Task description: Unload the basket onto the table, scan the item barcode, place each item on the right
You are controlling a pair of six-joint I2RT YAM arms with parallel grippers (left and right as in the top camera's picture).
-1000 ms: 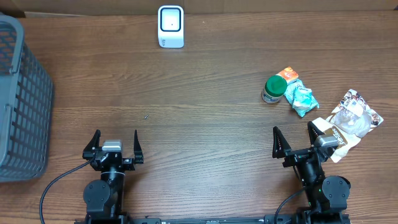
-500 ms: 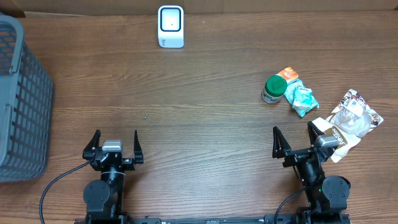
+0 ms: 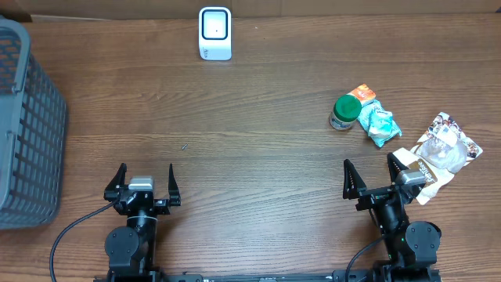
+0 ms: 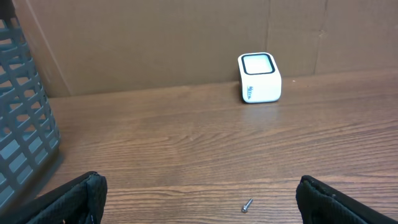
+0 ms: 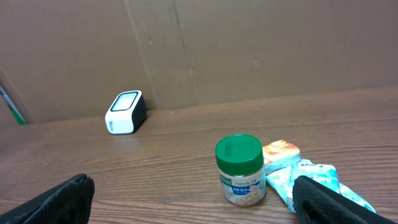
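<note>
Comparing with a second ago: nothing differs; both arms and all the goods sit as they did.
Left pincer [image 3: 146, 174]: spread wide, holding nothing, at the near side of the bench [image 3: 258, 172].
Right pincer [image 3: 369, 168]: spread wide, holding nothing, near the snack bag [image 3: 445, 149].
Green-lidded jar [image 3: 344, 112]: upright on the right side, beside a teal packet [image 3: 380, 125].
Scanner [image 3: 214, 33]: far edge, well apart from the jar.
Basket [image 3: 27, 125]: left edge.

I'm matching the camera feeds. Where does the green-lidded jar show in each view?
Overhead: green-lidded jar right of centre, beside the teal packet.
Left wrist: not in it.
Right wrist: the jar low, right of centre.
Shared landmark: the white scanner, seen in all three views.
</note>
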